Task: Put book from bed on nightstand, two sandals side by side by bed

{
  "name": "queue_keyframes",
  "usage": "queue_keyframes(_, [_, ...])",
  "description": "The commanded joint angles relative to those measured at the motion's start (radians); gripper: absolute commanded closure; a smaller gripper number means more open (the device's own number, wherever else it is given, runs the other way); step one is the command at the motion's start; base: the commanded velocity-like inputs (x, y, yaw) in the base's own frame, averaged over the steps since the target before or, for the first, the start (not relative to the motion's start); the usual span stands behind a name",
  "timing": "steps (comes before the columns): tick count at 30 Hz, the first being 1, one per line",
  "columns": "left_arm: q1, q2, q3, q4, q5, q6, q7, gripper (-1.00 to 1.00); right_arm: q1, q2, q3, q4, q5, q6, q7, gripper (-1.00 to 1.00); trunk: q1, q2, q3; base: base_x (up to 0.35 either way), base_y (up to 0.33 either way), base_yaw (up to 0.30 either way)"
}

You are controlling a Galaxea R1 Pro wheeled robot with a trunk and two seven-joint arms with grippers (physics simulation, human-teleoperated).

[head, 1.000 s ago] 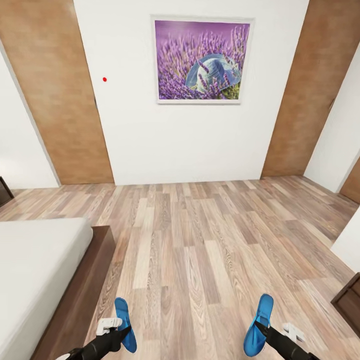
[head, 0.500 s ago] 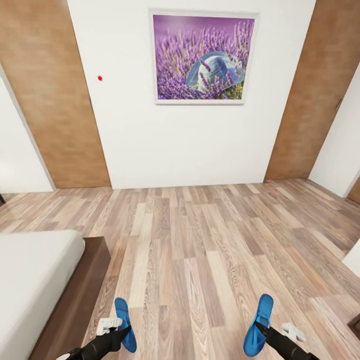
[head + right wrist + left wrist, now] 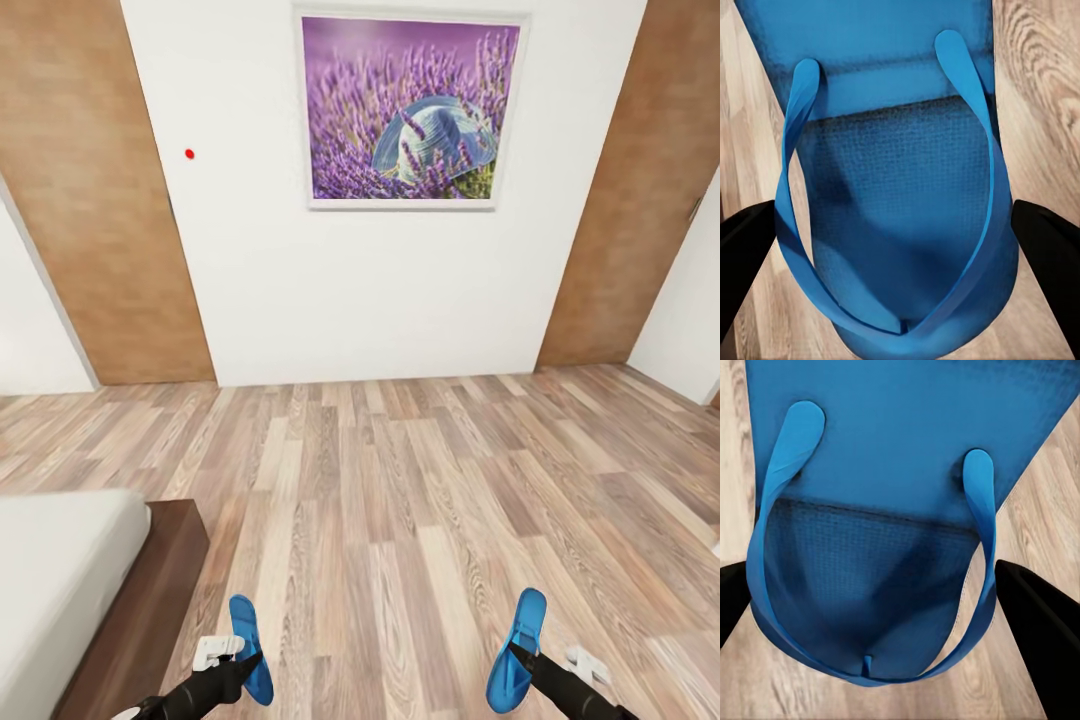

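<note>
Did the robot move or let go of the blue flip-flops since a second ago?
Only the view shifted: the painting looms larger and the bed slides off to the left edge, so the robot has moved, not the room. The left gripper still holds the left sandal, and the right gripper still holds the right sandal, both above the floor.

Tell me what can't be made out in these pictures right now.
- Bed: cut off by the head view's left and bottom edges, so what lies on it is unknown.
- Left gripper and right gripper: fingertips hidden by the sandals they carry.
- Left sandal and right sandal: far ends cut off by the wrist views' edges.
- Red dot on the wall: too small to identify.
</note>
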Motion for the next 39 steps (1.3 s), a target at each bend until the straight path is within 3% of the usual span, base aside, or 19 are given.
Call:
queue_keyframes(1, [-0.001,0.0,-0.007,0.0,0.005,-0.007,-0.001,1.0,-0.001,0.0,-0.004,-0.001,-0.01,0.009,0.005,1.0,0.0,0.0,-0.001,0.325,0.0,0.0])
queue_keyframes(39, [-0.001,0.0,-0.007,0.0,0.005,-0.007,-0.001,1.0,-0.001,0.0,-0.004,0.0,-0.009,0.009,0.004,1.0,0.0,0.0,-0.001,0.325,0.0,0.0])
